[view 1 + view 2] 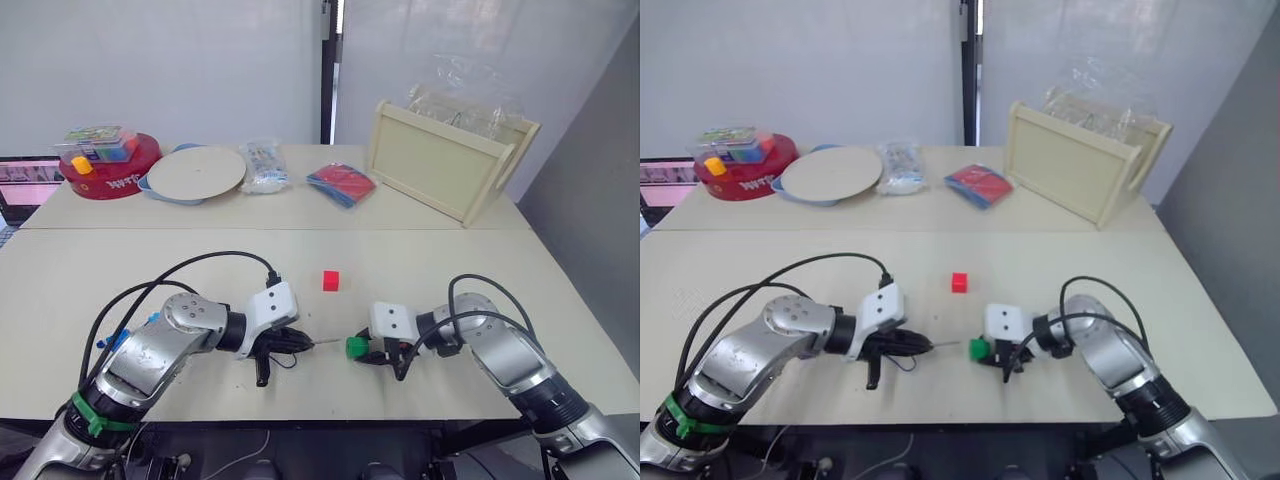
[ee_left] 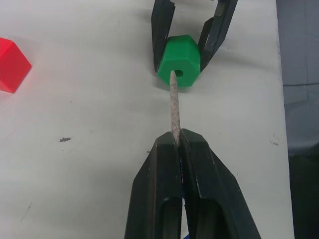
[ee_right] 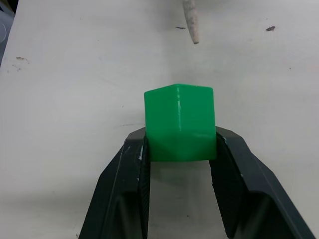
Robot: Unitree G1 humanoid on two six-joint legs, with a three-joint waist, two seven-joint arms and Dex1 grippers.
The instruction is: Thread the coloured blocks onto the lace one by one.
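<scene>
Left hand (image 2: 177, 142): fingers pressed together, pinching the lace (image 2: 174, 107) just behind its pale stiff tip. The tip sticks out forward, level with the counter (image 1: 450, 260), and points at the hole in the green block (image 2: 179, 59). In the left wrist view the tip's end lines up with the edge of that hole; whether it has entered cannot be told. In the right wrist view the tip sits apart from the block's near face.

Right hand (image 3: 179, 149): two fingers clamped on opposite sides of the green block, holding it low over the counter near the front edge, facing the left hand. The block is turned with a corner edge toward the wrist camera.

Red block (image 1: 331, 280): loose on the counter, alone, behind the gap between the two hands.

Back of the counter, well apart from the hands: a red round tin (image 1: 110, 170) with a box of small coloured pieces on top, a pale round plate (image 1: 195, 172), a clear bag (image 1: 264, 165), a flat red-and-blue packet (image 1: 341, 184), and a wooden tray (image 1: 440, 160) tilted up with clear plastic behind it.
</scene>
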